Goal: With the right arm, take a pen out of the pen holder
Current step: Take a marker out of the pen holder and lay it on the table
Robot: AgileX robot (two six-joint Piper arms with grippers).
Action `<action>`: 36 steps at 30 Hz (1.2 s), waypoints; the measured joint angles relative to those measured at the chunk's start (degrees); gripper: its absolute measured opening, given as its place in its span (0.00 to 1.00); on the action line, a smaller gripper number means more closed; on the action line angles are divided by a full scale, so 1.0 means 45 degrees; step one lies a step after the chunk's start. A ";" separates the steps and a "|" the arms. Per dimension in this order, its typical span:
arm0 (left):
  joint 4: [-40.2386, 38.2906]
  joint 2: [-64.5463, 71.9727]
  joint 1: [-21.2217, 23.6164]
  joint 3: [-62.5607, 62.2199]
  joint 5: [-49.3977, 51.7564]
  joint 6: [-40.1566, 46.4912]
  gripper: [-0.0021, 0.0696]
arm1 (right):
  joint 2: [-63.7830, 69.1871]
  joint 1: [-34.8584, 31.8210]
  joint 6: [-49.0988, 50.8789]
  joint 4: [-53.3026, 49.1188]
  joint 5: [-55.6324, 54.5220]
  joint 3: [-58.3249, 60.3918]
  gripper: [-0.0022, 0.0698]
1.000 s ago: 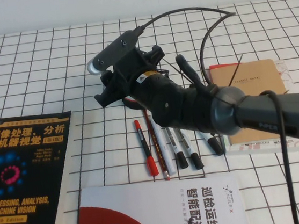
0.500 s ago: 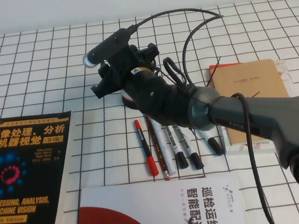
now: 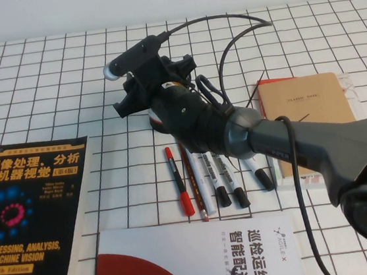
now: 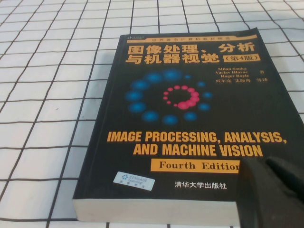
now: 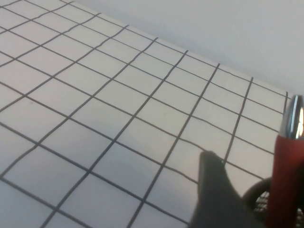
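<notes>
Pen holder [image 3: 158, 124] by right gripper [image 3: 139, 107], prob. open, red pen [image 5: 287, 175] beside; left gripper [image 4: 273, 190] near book [image 4: 185, 118], state unclear.

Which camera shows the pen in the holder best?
The right wrist view: the red pen stands right beside a finger of the open right gripper, by the holder's mesh rim. In the high view that gripper's arm hides it. The left wrist view shows only the left gripper over the black book.

Far-left tablecloth [image 3: 44, 80] open; pens [image 3: 206, 175], black book [image 3: 33, 214], booklet [image 3: 203, 254], notebook [image 3: 305, 100] crowd near & rt side.
</notes>
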 joint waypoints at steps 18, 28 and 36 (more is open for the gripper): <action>0.0000 0.0000 0.0000 0.0000 0.0000 0.0000 0.02 | 0.0000 -0.0044 -0.0028 0.0027 -0.0247 -0.0031 0.22; 0.0000 0.0000 0.0000 0.0000 0.0000 0.0000 0.02 | -0.0044 -0.0044 -0.0056 0.0159 -0.0247 -0.0031 0.22; 0.0000 0.0000 0.0000 0.0000 0.0000 0.0000 0.02 | -0.0421 -0.0044 -0.0056 0.0306 -0.0013 -0.0031 0.21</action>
